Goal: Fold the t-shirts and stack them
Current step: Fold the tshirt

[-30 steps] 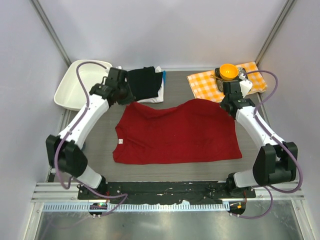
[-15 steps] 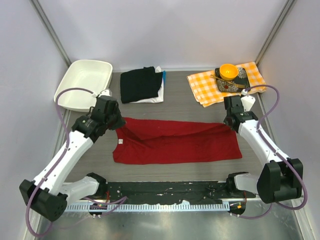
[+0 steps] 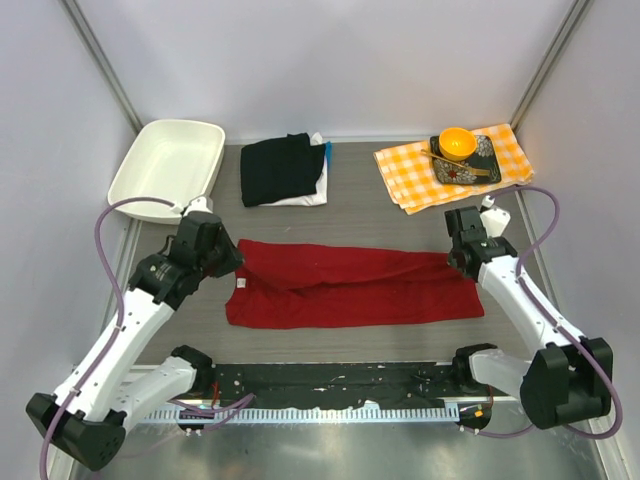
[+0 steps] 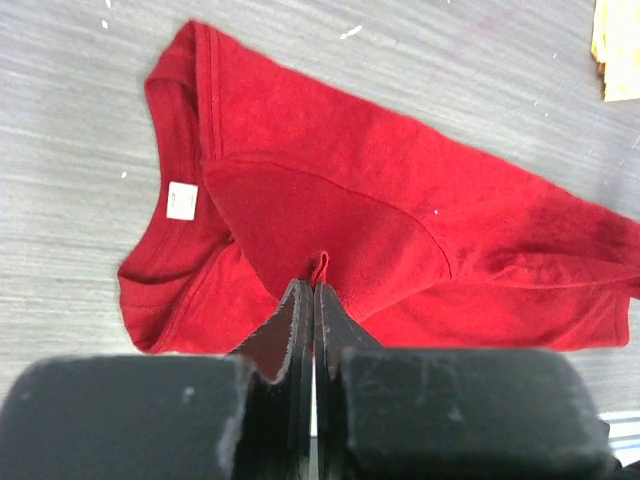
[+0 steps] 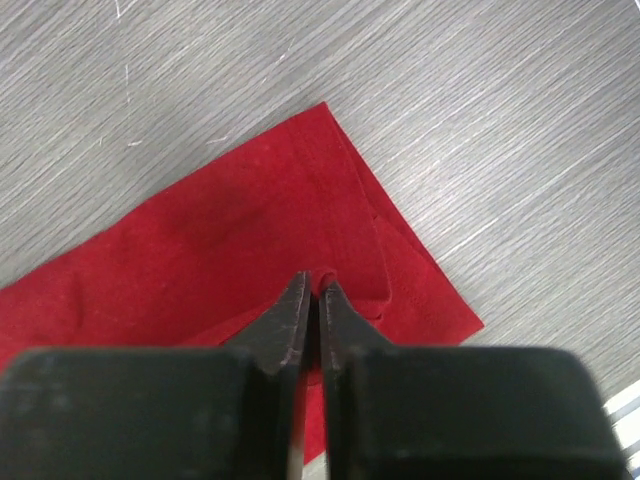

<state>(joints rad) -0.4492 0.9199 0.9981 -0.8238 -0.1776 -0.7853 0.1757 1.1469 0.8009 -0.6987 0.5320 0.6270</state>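
Observation:
The red t-shirt (image 3: 350,285) lies on the table folded lengthwise into a narrow band, collar and label at the left. My left gripper (image 3: 228,258) is shut on a pinch of its cloth at the left end; the pinch shows in the left wrist view (image 4: 314,285) over the red shirt (image 4: 380,220). My right gripper (image 3: 457,258) is shut on the shirt's upper layer at the right end, as the right wrist view (image 5: 316,283) shows over the red shirt (image 5: 230,240). A folded black shirt (image 3: 280,168) lies on a white one (image 3: 305,197) at the back.
A white tub (image 3: 165,170) stands at the back left. An orange-and-white checked cloth (image 3: 410,170) at the back right carries a dark plate (image 3: 472,170) with an orange bowl (image 3: 457,142). A black rail (image 3: 330,378) runs along the near edge.
Both grippers have pulled the red shirt's far edge toward the near side, folding it over. The shirt has gone from a wide spread to a narrow band.

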